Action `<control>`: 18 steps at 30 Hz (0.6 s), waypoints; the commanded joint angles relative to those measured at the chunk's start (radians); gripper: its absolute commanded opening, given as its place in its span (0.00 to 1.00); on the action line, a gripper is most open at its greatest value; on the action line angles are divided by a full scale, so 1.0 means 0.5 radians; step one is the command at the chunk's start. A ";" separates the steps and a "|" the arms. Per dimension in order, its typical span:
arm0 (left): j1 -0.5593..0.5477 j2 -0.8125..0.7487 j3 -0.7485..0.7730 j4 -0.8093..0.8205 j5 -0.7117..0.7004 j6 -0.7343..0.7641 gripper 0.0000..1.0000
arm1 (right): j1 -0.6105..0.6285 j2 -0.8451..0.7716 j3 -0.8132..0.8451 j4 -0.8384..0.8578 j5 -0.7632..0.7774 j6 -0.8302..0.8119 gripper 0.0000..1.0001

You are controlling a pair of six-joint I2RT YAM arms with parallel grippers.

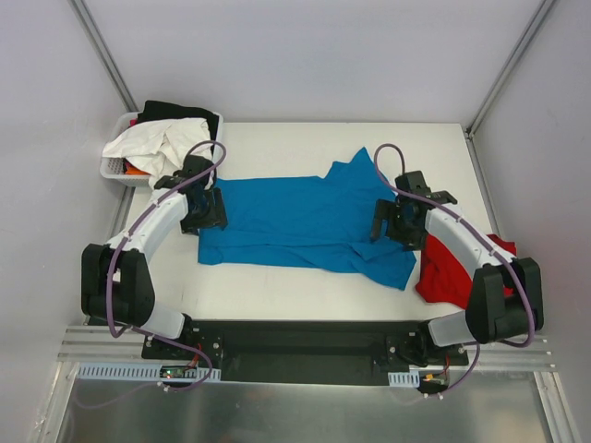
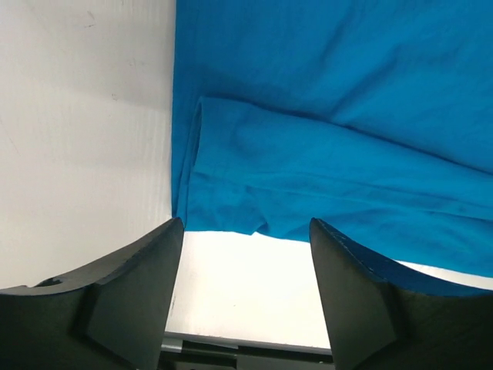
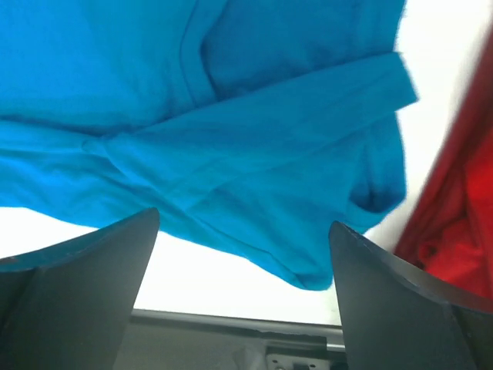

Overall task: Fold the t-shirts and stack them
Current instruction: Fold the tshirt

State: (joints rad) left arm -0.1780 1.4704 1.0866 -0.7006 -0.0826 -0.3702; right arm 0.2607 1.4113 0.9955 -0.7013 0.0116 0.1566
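- The right arm lies across the red t-shirt, so only a bunched heap of it shows at the near right of the table. I can't make out its neck or sleeves, nor whether it hangs over the table's right edge.
- The blue t-shirt has its right end partly under the right gripper, and from above I can't find the neckline.
- The right wrist view cuts the blue shirt off at the top and left. The left wrist view shows only its left end.
- The blue t-shirt lies in the middle of the table, stretched left to right. It is bright turquoise and mostly flat, with soft creases.
- One sleeve pokes toward the far side near its right end, and a corner points to the near right, just beside the red heap.
- At the left end a hemmed layer lies folded over another.
- The red t-shirt is plain, deep red and wrinkled, not folded.
- The left gripper hovers at the blue shirt's left edge, its fingers parted to a middling width. Nothing is between them, and below are only the cloth edge and bare table.
- The right gripper's fingers stand wide apart above the cloth, holding nothing.
- At the far left corner a white basket holds a white garment on top and a black garment behind it.
- Low in the basket is an orange scrap, too small to name.
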 commanded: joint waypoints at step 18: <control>-0.126 -0.519 0.254 -0.139 0.242 -0.217 0.52 | 0.012 -0.441 0.187 0.191 -1.014 0.037 0.01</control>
State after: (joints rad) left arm -0.2413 1.3094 1.1782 -0.7536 -0.0082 -0.4423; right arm 0.2619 1.2812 1.0367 -0.5190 -0.4877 0.2253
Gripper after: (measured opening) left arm 0.718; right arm 0.016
